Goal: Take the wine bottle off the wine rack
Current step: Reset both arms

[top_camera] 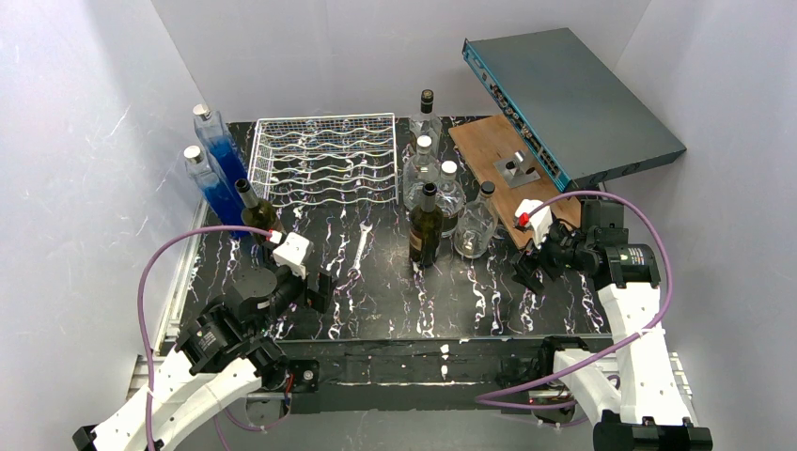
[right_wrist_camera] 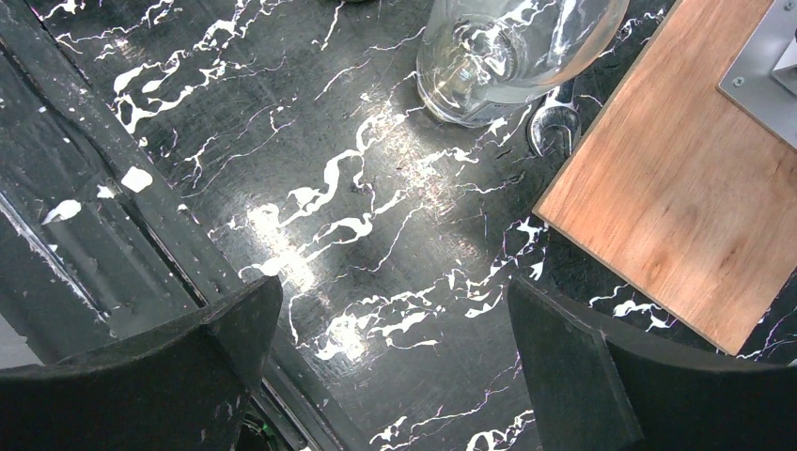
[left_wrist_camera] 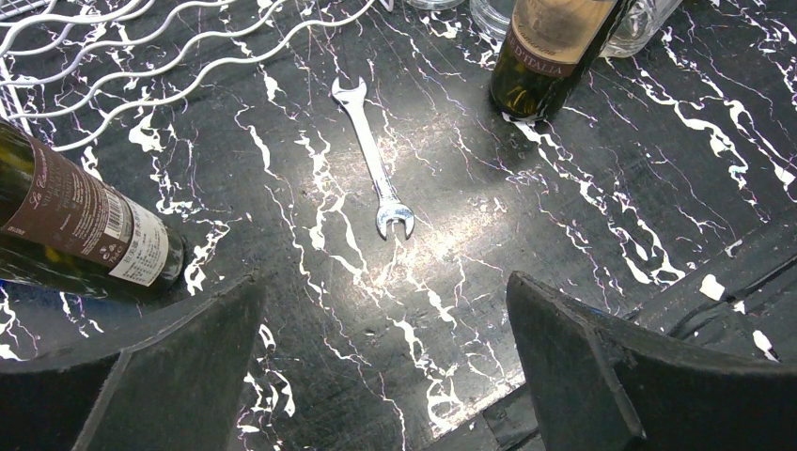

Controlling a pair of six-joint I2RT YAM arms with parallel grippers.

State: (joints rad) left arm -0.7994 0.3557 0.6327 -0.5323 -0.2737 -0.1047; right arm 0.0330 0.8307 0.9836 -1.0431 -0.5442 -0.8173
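- Overhead, the rack [top_camera: 324, 160] is a rectangular basket of thin white wire with wavy rows. It lies flat at the back left of the surface [top_camera: 376, 310], a glossy black slab veined white like marble.
- 2 dark glass wine bottles stand upright on the surface, both outside the rack.
- The left wine bottle [top_camera: 254, 214] [left_wrist_camera: 85, 225] is just off the rack's front left corner and has a maroon and white paper label.
- The middle wine bottle [top_camera: 426, 230] [left_wrist_camera: 550, 56] stands right of the rack, among the clear bottles [top_camera: 420, 169], which are rounded glass with white or black caps.
- 2 blue bottles [top_camera: 214, 188], square-shouldered with silver caps, stand at the left edge behind the left wine bottle.
- A slim, shiny steel wrench [left_wrist_camera: 373, 160], open at both ends, lies flat between the 2 wine bottles.
- A smooth brown wood board [top_camera: 489, 155] [right_wrist_camera: 677, 197] lies at the right and carries a small grey metal plate [top_camera: 517, 171].
- A flat grey box [top_camera: 573, 94] leans tilted above the board's far side.
- The left tool [top_camera: 318, 289] [left_wrist_camera: 385, 357] has matte black wedge fingers [left_wrist_camera: 188, 376] spread wide. It holds nothing and hangs over the surface near the wrench.
- The right tool [top_camera: 531, 271] [right_wrist_camera: 395, 366] is likewise spread wide and holds nothing. It hangs over bare surface by the board's near corner.
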